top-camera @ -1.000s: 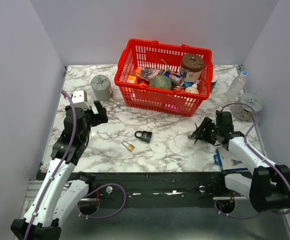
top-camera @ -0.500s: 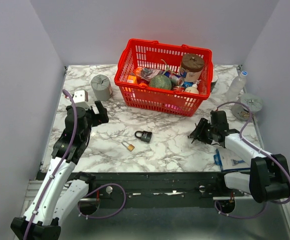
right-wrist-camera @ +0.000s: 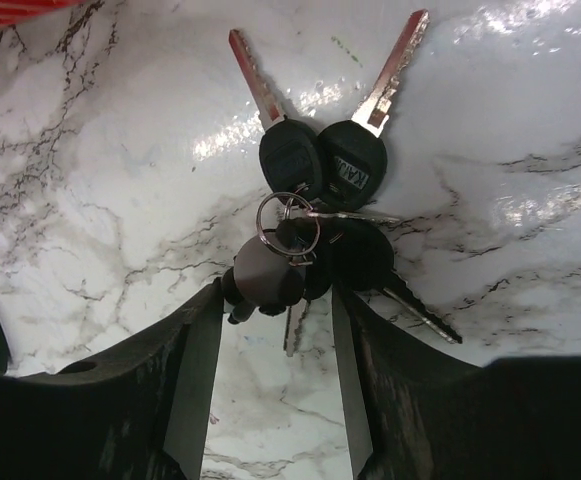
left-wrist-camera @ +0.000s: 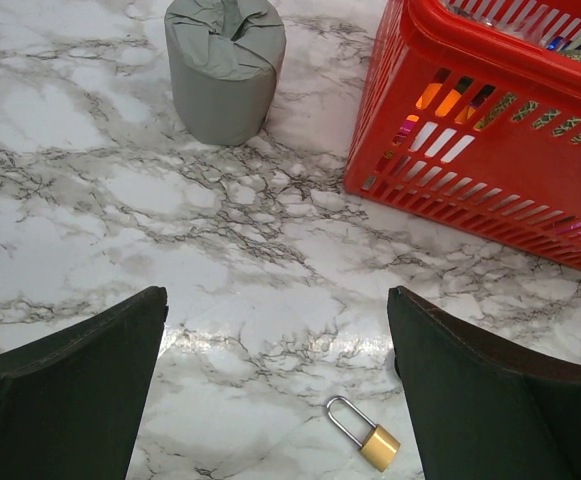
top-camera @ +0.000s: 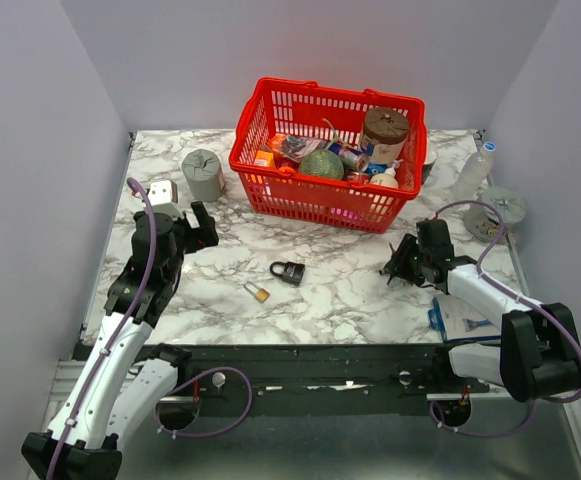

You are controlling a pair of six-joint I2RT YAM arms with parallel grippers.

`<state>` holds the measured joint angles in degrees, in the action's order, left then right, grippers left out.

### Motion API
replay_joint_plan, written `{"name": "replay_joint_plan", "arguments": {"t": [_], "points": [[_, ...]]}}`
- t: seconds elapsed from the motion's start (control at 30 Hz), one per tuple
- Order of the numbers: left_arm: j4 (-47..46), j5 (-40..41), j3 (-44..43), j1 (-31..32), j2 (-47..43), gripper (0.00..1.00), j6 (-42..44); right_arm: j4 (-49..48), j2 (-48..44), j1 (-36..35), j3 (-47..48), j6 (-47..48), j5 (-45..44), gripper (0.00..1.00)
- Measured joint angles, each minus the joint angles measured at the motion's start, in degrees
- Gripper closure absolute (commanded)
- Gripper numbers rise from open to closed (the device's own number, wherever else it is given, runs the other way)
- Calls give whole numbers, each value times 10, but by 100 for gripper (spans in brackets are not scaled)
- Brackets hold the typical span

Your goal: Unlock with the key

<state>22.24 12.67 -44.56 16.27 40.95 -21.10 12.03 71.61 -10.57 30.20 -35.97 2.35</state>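
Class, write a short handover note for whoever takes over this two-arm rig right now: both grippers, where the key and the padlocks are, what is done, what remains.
Left gripper: wide open, empty, above the table near the small brass padlock.
Right gripper: jaws apart, straddling the near end of the key bunch, which lies flat on the marble at the right. No firm grip shows.
Black padlock: mid-table, touched by neither arm.
Done: right gripper lined up on the keys.
Left: grasp the bunch, bring a key to the padlock, insert, turn.
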Motion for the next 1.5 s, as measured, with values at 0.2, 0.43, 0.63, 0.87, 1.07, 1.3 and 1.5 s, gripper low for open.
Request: {"name": "replay_joint_plan", "arguments": {"t": [0.2,0.43,0.63,0.87,1.07,1.3,1.5], "points": [[0,0,0,4,1,1,0,-4,0,-6,15,0,-39,59],[1,-1,0,4,3,1,0,-13,26,-11,35,0,-66,61],[2,-1,0,4,7,1,0,-28,47,-27,45,2,-84,72],[2,-9,0,7,19,1,0,-35,68,-36,59,9,-96,99],[-2,-47,0,7,21,1,12,-36,41,-37,59,24,-87,99],[-30,-135,11,7,21,1,37,-31,-44,-37,60,64,-3,99],[-43,-191,14,7,46,1,50,2,-72,-40,62,116,55,97]]}}
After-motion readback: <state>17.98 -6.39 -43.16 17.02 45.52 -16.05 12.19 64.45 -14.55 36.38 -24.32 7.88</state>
